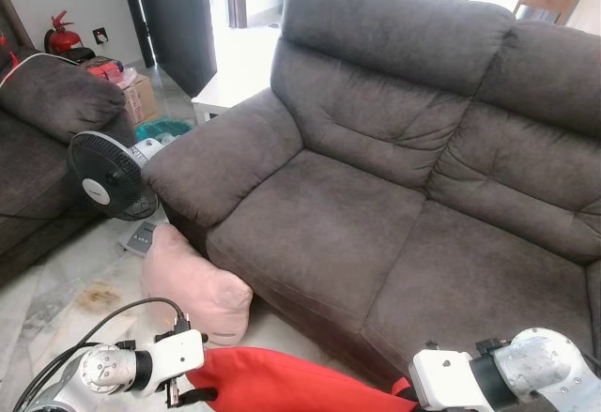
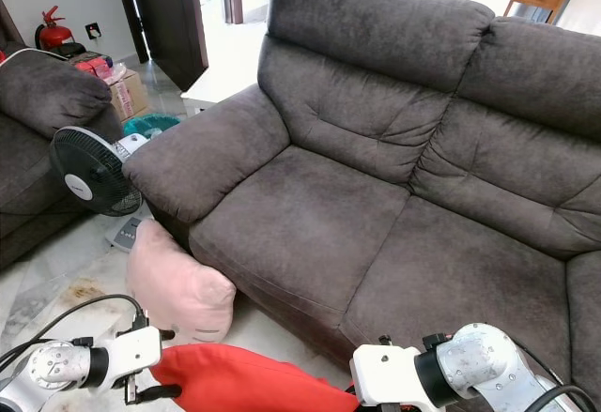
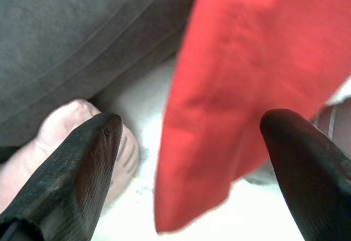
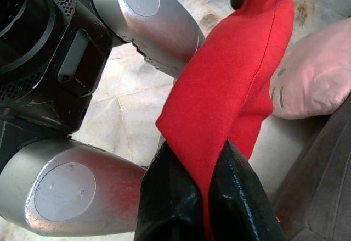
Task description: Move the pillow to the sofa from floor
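The red pillow (image 1: 282, 381) hangs low in front of the robot, off the floor and just short of the dark grey sofa (image 1: 376, 206), whose seat is bare. The right gripper (image 4: 204, 197) has its fingers clamped on one corner of the pillow, so the fabric bunches and folds out of the pinch — a one-corner hold that lets the rest of the cushion droop toward the left arm. The left gripper (image 3: 192, 158) sits at the pillow's other end with its fingers spread wide; the red cloth hangs between them without being squeezed, probably there to steady the load rather than carry it.

The head views give the layout: a pink cushion (image 1: 192, 285) leans on the tiled floor against the sofa's front beside the armrest, with a black fan (image 1: 103, 177) beyond it. They hide the right gripper's fingers, though. The right wrist view shows the pinch itself, and the left wrist view shows the open gap around the hanging edge.
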You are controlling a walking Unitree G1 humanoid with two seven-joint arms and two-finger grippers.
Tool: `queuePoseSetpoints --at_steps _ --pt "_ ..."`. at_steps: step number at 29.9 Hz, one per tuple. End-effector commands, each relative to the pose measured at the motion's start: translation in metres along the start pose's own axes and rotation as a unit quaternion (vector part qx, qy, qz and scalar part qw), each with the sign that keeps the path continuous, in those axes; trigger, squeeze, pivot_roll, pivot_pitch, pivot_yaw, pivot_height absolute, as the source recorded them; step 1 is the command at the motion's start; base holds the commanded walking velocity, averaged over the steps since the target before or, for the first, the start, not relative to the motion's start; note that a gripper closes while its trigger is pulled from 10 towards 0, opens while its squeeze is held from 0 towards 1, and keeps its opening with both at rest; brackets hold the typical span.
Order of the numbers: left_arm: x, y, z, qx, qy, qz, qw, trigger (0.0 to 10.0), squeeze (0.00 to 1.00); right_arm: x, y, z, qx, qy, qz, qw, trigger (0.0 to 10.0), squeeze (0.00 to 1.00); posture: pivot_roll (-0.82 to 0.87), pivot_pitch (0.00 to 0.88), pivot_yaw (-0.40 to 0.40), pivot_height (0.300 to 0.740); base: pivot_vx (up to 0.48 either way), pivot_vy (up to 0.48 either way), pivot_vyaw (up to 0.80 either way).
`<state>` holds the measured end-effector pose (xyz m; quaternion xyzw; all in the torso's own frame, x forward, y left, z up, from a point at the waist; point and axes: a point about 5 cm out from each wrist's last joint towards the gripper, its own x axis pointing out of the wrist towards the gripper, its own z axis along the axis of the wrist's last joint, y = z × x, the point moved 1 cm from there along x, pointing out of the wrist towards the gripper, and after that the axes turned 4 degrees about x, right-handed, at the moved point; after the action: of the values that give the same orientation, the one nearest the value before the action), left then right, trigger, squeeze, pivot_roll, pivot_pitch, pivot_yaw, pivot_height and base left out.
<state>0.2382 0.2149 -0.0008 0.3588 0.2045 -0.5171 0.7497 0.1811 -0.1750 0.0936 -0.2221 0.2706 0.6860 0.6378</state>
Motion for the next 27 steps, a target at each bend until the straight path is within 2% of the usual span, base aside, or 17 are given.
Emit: queuePoseSetpoints --at_steps 1,9,13,14,15,16,27 --pt "0.002 -0.001 0.000 0.002 0.004 -0.004 1.000 10.0 0.00 -0.008 -0.001 0.017 -0.035 -0.025 0.000 0.999 10.0 0.00 0.04 0.014 -0.087 0.740 0.000 0.000 0.00" --pt "0.016 -0.001 0.006 -0.016 -0.010 0.002 1.000 10.0 0.00 -0.010 0.000 0.018 -0.035 -0.024 0.002 0.999 10.0 0.00 0.03 0.016 -0.091 0.740 0.000 0.000 0.00" --pt "0.018 -0.002 0.007 -0.016 -0.010 -0.001 1.000 10.0 0.00 -0.010 0.001 0.019 -0.034 -0.023 0.002 0.999 10.0 0.00 0.03 0.017 -0.091 0.740 0.000 0.000 0.00" --pt "0.019 -0.002 0.007 -0.019 -0.011 -0.002 1.000 5.1 0.00 -0.011 0.001 0.018 -0.034 -0.022 0.001 0.999 10.0 0.00 0.03 0.017 -0.091 0.740 0.000 0.000 0.00" --pt "0.020 -0.002 0.008 -0.020 -0.011 -0.002 1.000 5.1 0.00 -0.011 0.001 0.018 -0.033 -0.022 0.001 0.999 10.0 0.00 0.02 0.019 -0.092 0.740 0.000 0.000 0.00" --pt "0.021 -0.003 0.008 -0.024 -0.013 -0.004 1.000 0.0 0.00 -0.011 0.001 0.018 -0.033 -0.021 0.001 0.999 10.0 0.00 0.02 0.018 -0.093 0.740 0.000 0.000 0.00" --pt "0.026 -0.008 0.010 -0.045 -0.023 -0.015 0.999 0.0 0.00 -0.012 -0.001 0.018 -0.033 -0.021 -0.004 0.999 10.0 0.00 0.02 0.018 -0.096 0.740 0.000 0.000 0.00"
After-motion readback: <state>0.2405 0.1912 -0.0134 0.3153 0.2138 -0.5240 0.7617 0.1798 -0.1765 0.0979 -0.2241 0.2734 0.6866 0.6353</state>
